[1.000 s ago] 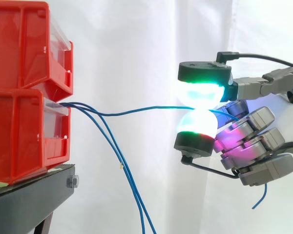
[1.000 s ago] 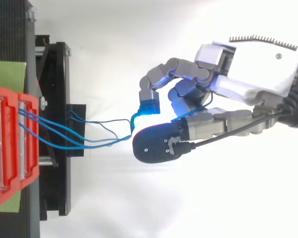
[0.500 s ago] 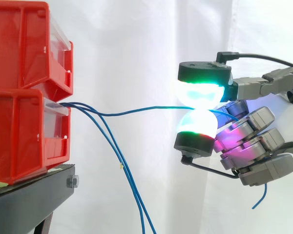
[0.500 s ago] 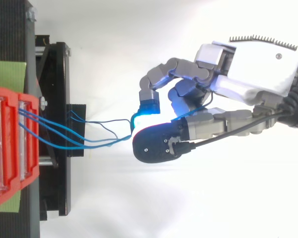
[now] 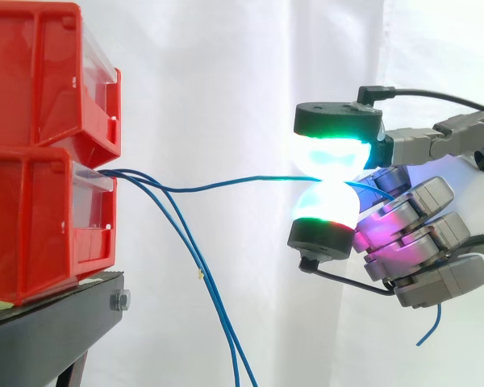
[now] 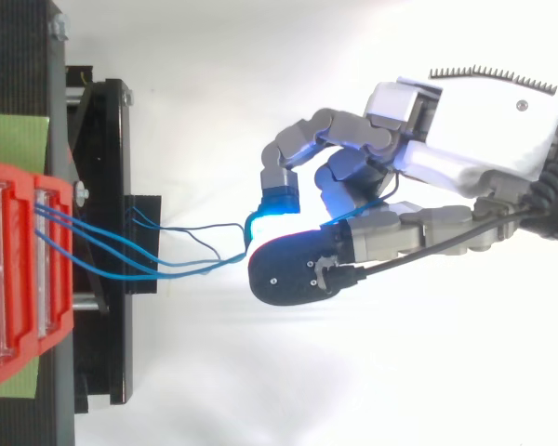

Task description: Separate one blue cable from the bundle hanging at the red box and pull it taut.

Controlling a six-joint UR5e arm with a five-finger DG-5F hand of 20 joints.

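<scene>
Currently two glowing fingertips [image 5: 331, 157] are pressed together, one above the other, pinching one blue cable [image 5: 226, 185]; the other fingers of the hand [image 5: 423, 242] are curled behind them, well right of the bins. From the pinch the cable runs left, nearly level with a slight sag, to the front of the lower red box [image 5: 40, 218], and its free end hangs below the hand. Two other blue cables [image 5: 212, 298] droop from the same box past the black stand [image 5: 48, 330], apart from the held one.
</scene>
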